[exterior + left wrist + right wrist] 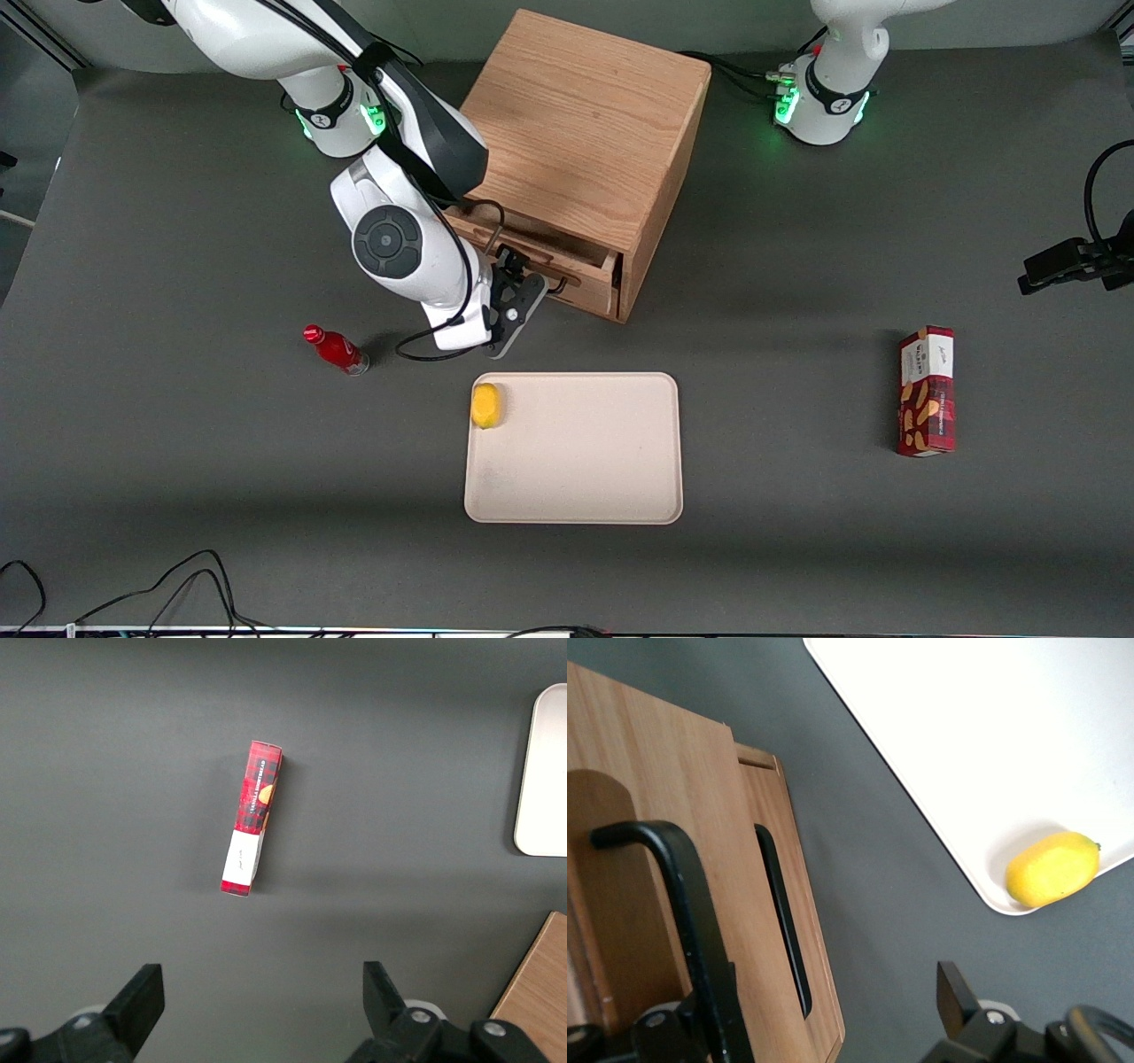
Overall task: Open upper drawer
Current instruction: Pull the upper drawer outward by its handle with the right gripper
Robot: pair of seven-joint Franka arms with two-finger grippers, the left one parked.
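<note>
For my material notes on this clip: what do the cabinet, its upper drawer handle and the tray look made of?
Cabinet: light oak-like wood, matte, clear grain lines. Upper drawer handle: thin black bar, probably coated metal. Tray: smooth cream plastic by its look, rounded corners. The claw sits at the drawer front, one finger beside the handle.

Lemon [485, 405] on tray [585, 478]; bottle [337, 349], carton [926, 391] apart.

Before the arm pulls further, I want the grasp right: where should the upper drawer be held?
Grip the upper drawer by its black handle, coming from the cabinet's front. The bar stands off the wood, so the gripper, already there, can close around it.
</note>
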